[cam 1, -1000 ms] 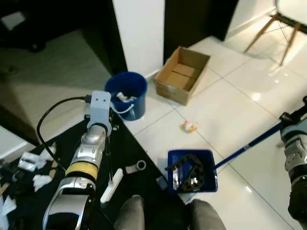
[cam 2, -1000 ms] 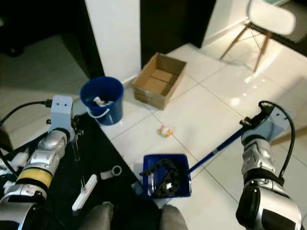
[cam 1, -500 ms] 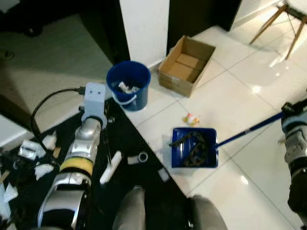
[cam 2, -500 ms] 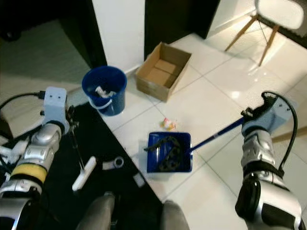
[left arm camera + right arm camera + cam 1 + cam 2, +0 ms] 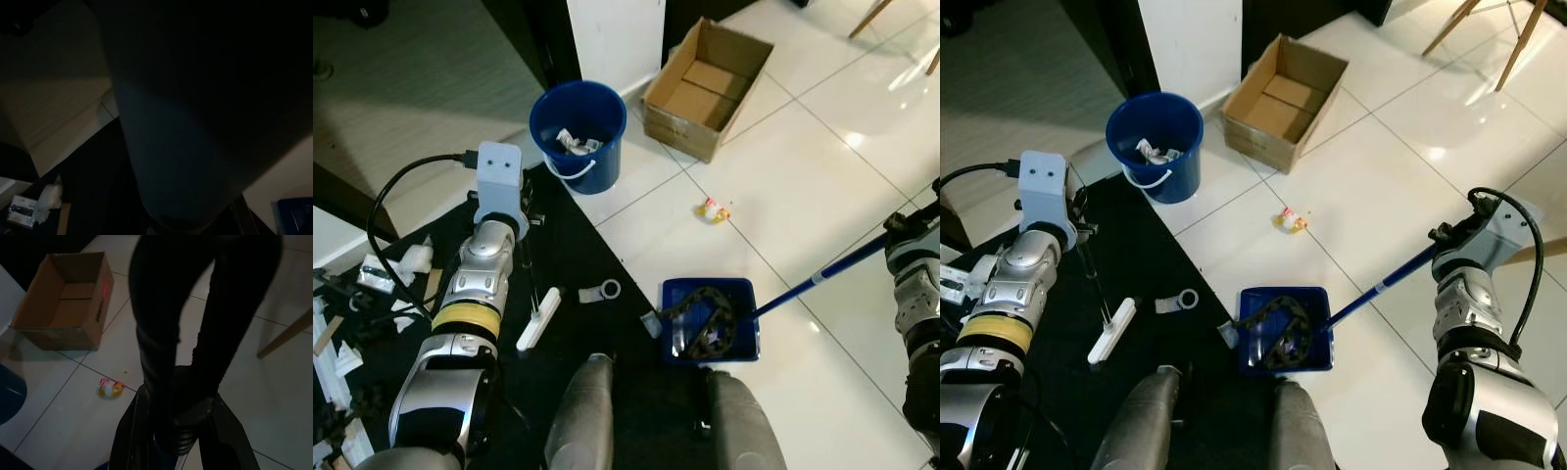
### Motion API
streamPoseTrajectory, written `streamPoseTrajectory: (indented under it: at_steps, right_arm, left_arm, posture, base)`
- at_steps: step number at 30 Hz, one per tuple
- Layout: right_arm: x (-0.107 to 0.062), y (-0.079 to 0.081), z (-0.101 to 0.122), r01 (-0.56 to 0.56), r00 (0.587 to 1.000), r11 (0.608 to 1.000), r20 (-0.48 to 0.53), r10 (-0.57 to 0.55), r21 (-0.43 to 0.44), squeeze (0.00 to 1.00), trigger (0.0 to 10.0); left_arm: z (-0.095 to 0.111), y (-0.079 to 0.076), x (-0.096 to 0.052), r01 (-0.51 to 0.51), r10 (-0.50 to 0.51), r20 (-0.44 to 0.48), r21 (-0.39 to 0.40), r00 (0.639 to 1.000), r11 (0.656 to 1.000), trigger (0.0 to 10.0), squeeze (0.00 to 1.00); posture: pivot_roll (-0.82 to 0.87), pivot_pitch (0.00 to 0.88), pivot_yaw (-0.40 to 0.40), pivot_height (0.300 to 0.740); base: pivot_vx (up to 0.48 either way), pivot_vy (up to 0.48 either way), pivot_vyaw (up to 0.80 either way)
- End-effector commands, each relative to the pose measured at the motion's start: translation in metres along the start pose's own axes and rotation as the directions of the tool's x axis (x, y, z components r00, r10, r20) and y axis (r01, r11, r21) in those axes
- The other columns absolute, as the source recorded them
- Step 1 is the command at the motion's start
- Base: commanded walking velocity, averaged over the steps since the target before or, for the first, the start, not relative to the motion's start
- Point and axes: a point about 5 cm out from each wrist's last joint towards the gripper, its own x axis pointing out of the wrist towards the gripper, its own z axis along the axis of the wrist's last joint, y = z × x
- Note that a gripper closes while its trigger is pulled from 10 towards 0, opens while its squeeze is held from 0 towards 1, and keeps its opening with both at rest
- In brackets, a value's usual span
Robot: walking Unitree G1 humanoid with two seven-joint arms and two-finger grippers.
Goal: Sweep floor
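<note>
While the right gripper (image 5: pixel 181 431) is clamping the blue handle (image 5: pixel 1376 289), the dustpan (image 5: pixel 1285 328) is sitting at lower centre; the candy wrapper (image 5: pixel 1289 220) at mid-frame looks light, skittish. Left fingers: cannot tell.

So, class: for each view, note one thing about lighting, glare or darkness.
Left eye view: window glare streaks the white tile floor near the top right edge. Right eye view: a bright glare spot lies right of the cardboard box. Left wrist view: almost wholly dark, mostly murky. Right wrist view: the fingers are shadowed silhouettes against lit tiles.
</note>
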Motion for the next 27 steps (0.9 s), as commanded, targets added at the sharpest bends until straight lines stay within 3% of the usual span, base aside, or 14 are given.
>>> streamPoseTrajectory:
  at_steps: [1,11,17,18,21,25,27]
  right_arm:
    - [-0.001,-0.005,0.0,0.005,1.0,1.0,-0.007,-0.005,-0.008,0.0,10.0]
    - [0.001,0.008,-0.003,-0.045,0.999,0.998,-0.029,0.044,-0.044,0.0,10.0]
    - [0.0,0.012,-0.008,-0.064,0.997,0.995,-0.052,0.06,-0.076,0.0,10.0]
    - [0.0,0.014,-0.01,-0.069,0.996,0.994,-0.054,0.064,-0.087,0.0,10.0]
    - [0.0,0.016,-0.01,-0.069,0.997,0.994,-0.05,0.065,-0.086,0.0,10.0]
    - [0.0,0.02,-0.01,-0.076,0.997,0.994,-0.038,0.073,-0.076,0.0,10.0]
    - [0.0,0.023,-0.011,-0.081,0.996,0.994,-0.033,0.079,-0.071,0.0,10.0]
  left_arm:
    - [-0.006,0.007,-0.003,-0.009,0.009,-0.019,0.013,1.0,1.0,10.0,0.0]
    - [-0.004,-0.002,0.0,-0.008,0.008,0.011,-0.018,1.0,1.0,10.0,0.0]
    - [0.007,-0.006,0.004,-0.072,0.078,0.085,-0.075,0.993,0.995,10.0,0.0]
    - [0.01,-0.013,0.005,-0.104,0.119,0.116,-0.126,0.986,0.987,10.0,0.0]
    - [0.011,-0.022,0.006,-0.131,0.154,0.13,-0.171,0.979,0.977,10.0,0.0]
    - [0.011,-0.039,0.005,-0.125,0.16,0.137,-0.238,0.977,0.963,10.0,0.0]
    - [0.013,-0.055,0.004,-0.108,0.155,0.143,-0.287,0.978,0.952,10.0,0.0]
  posture:
    - [0.12,0.336,0.023,0.74]
    - [0.11,0.352,0.015,0.74]
    - [0.12,0.361,0.012,0.74]
    - [0.12,0.365,0.011,0.74]
    - [0.11,0.37,0.012,0.74]
    - [0.11,0.371,0.013,0.74]
    - [0.1,0.369,0.015,0.74]
  base:
    - [0.0,0.0,0.0]
    - [0.0,0.0,0.0]
    - [0.0,0.0,0.0]
    - [0.0,0.0,0.0]
    - [0.0,0.0,0.0]
    - [0.0,0.0,0.0]
    - [0.0,0.0,0.0]
